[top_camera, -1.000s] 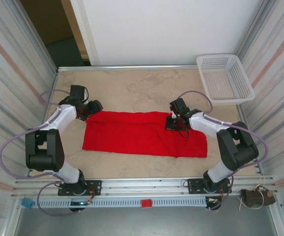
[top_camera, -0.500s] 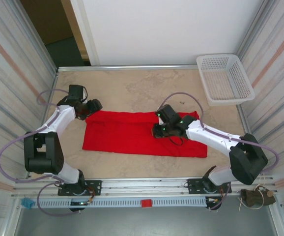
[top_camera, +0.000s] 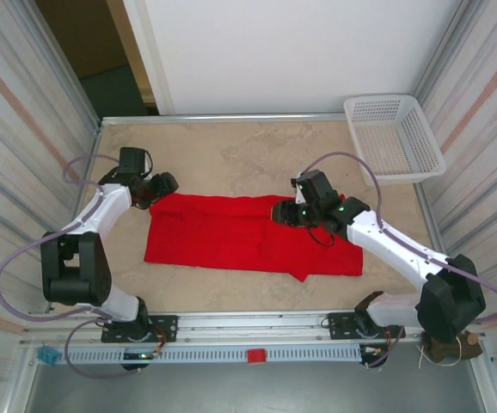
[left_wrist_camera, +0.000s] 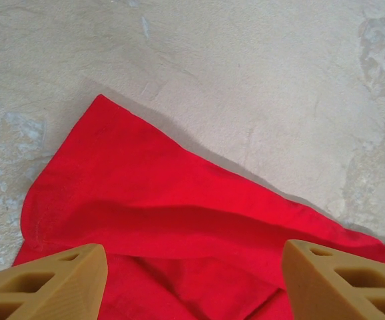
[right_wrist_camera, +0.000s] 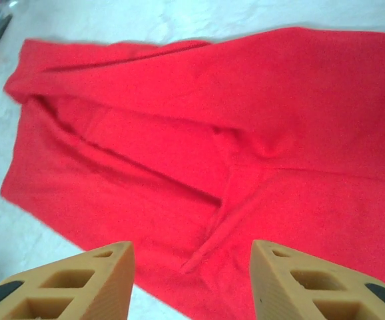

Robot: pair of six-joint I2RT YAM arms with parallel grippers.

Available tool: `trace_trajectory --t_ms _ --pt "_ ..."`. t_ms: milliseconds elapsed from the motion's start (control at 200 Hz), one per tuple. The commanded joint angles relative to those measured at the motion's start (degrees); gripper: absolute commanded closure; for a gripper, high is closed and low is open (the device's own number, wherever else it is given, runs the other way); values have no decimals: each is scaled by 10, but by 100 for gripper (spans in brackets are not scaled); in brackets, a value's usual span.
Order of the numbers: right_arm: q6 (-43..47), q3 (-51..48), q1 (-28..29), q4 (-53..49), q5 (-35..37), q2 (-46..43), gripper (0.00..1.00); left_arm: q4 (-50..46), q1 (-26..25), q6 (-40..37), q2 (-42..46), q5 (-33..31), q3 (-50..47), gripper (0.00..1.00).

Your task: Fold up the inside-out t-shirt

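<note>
Our right gripper (right_wrist_camera: pixel 191 263), tan fingers parted and empty, hangs over the soft, creased red inside-out t-shirt (top_camera: pixel 223 237), which lies as a long folded band mid-table. The left gripper (left_wrist_camera: pixel 192 267) gapes wide at its far-left corner. Around it we see a mottled beige table (top_camera: pixel 231 146), a white mesh basket (top_camera: pixel 393 136) and ribbed walls (top_camera: pixel 25 129).

The left arm is bending at its elbow and reaching up the left side. The left end effector (top_camera: pixel 164 184) is pointing to the right, and its two tan fingers (left_wrist_camera: pixel 52 280) are standing wide apart with nothing between them. The right arm is stretching out long toward the middle. The right end effector (top_camera: pixel 285 212) is pointing left, its fingers (right_wrist_camera: pixel 79 280) standing apart too, holding nothing.
</note>
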State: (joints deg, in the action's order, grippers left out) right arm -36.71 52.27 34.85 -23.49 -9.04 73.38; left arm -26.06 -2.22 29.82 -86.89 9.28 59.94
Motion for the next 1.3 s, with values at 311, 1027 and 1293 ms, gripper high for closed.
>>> trace_trajectory --t_ms 311,1027,1293 --pt "-35 -62 -89 -25 42 -4 50 -33 63 -25 -74 -40 34 31" --pt "-61 -159 -146 46 47 35 50 52 51 77 -97 -13 -30 79" --pt "-86 -189 -170 55 49 41 50 49 41 17 -87 -52 3 100"
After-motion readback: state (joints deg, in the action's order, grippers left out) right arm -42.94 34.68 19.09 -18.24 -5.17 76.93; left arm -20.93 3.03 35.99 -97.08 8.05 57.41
